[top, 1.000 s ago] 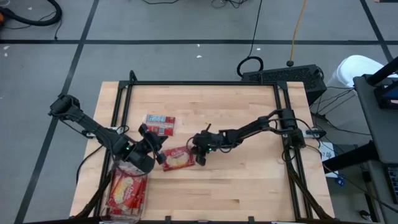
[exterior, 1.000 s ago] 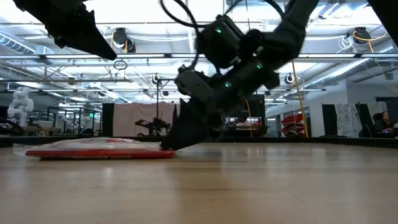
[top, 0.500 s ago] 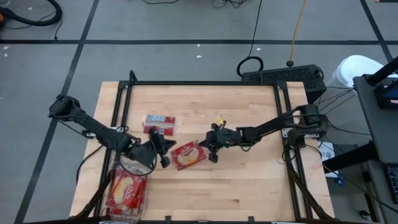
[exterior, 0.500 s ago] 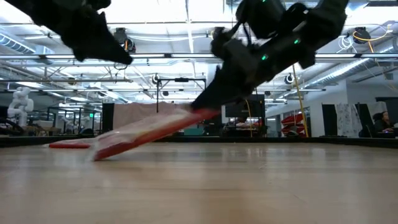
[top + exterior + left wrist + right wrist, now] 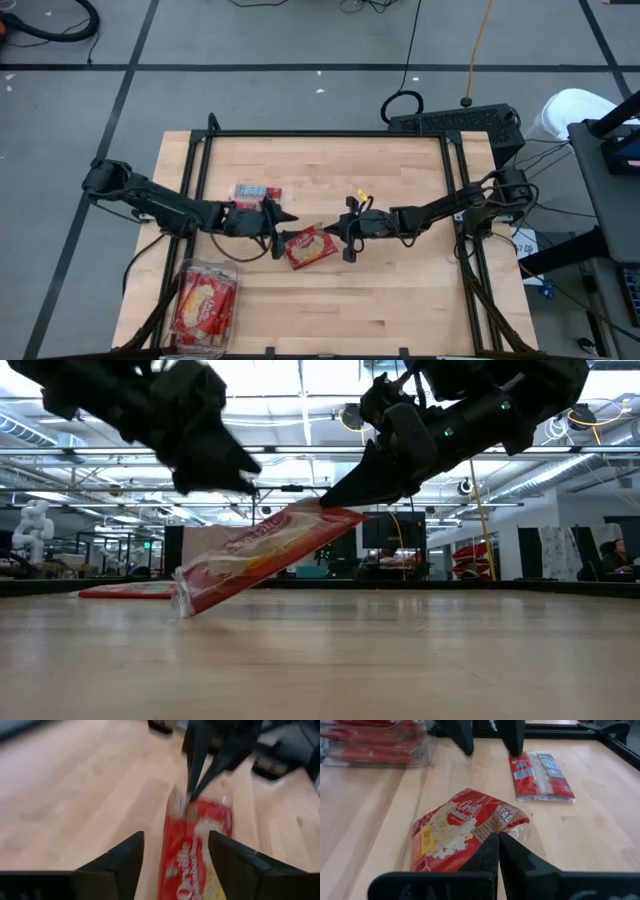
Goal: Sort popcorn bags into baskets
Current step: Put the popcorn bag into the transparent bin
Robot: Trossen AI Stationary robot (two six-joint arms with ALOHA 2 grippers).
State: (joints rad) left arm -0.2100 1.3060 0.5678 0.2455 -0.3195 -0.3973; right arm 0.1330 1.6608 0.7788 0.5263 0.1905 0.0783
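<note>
A red popcorn bag (image 5: 310,246) with a yellow popcorn picture sits tilted at mid table, with my right gripper (image 5: 498,840) shut on its right end. My left gripper (image 5: 175,851) is open. It hovers just above the bag's left end (image 5: 192,865), one finger on either side, apart from it in the low view. A second popcorn bag (image 5: 256,194) lies flat, label up, toward the far left. The see-through basket (image 5: 190,272) at the near left holds several red bags. My right gripper pinches the bag's right end edge (image 5: 489,829) between its two fingertips, coming in low from the table's right side. That end (image 5: 340,515) is raised. The bag slopes down to its left end (image 5: 185,600), which is at the table top.
A black frame (image 5: 320,134) runs along the table's left, far and right sides. Bare wood lies on the near right half of the table (image 5: 400,310). Cables and a black box (image 5: 455,122) are on the floor beyond the far edge.
My right gripper has shut on the bag's right end, lifted it and drawn it toward the table's right; the bag has tipped up, its left end staying low. My left gripper has moved from above the basket toward the bag and has opened.
</note>
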